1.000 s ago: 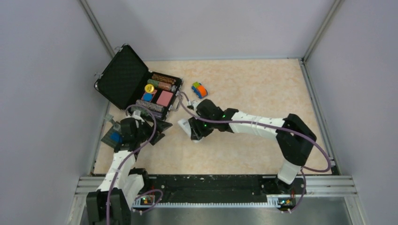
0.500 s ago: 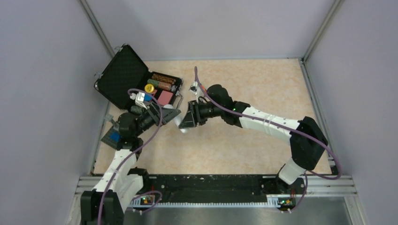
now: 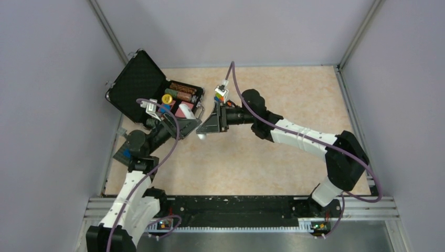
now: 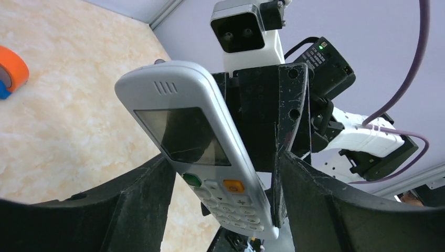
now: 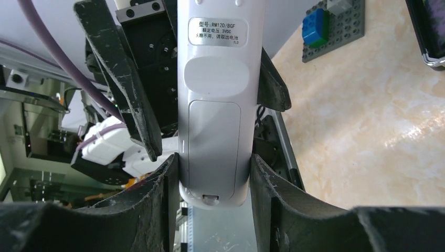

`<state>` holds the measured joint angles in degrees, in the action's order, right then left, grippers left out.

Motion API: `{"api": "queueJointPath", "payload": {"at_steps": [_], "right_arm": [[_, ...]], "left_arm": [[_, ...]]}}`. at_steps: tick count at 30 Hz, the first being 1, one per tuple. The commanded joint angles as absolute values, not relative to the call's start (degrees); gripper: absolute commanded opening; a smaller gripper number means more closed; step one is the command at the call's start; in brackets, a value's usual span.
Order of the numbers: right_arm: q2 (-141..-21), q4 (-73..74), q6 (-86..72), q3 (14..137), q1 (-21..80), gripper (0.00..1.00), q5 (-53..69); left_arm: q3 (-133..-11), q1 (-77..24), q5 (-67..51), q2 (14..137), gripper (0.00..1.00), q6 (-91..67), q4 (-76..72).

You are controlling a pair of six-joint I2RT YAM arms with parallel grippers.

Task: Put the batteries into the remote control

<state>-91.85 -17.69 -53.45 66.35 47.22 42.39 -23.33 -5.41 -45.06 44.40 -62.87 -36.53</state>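
Observation:
The white remote control is held off the table between the two arms. My right gripper is shut on its lower end, a finger pressed on each side. In the right wrist view I see the remote's back with a label and the battery cover closed. My left gripper is open, and its fingers straddle the button end of the remote with a gap on the right side. The screen faces the left wrist camera. The batteries are not in view.
An open black case with striped chip stacks stands at the back left. The toy car lies behind the right gripper and shows in the left wrist view. A grey studded plate with a blue brick lies at the left edge.
The right gripper has lifted the remote off the table and turned it toward the left arm. The left gripper has risen and moved right, so its open fingers now straddle the remote.

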Motion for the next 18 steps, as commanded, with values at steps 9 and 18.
{"api": "queueJointPath", "payload": {"at_steps": [9, 18], "right_arm": [[-88.6, -24.9, -57.3, 64.9, 46.1, 0.28, 44.4], [-83.8, -9.8, -48.6, 64.6, 45.7, 0.93, 36.0]], "left_arm": [[-25.2, -5.6, -42.4, 43.0, 0.41, -64.1, -37.7], [-28.7, -5.7, -42.8, 43.5, 0.17, -55.8, -24.8]]}}
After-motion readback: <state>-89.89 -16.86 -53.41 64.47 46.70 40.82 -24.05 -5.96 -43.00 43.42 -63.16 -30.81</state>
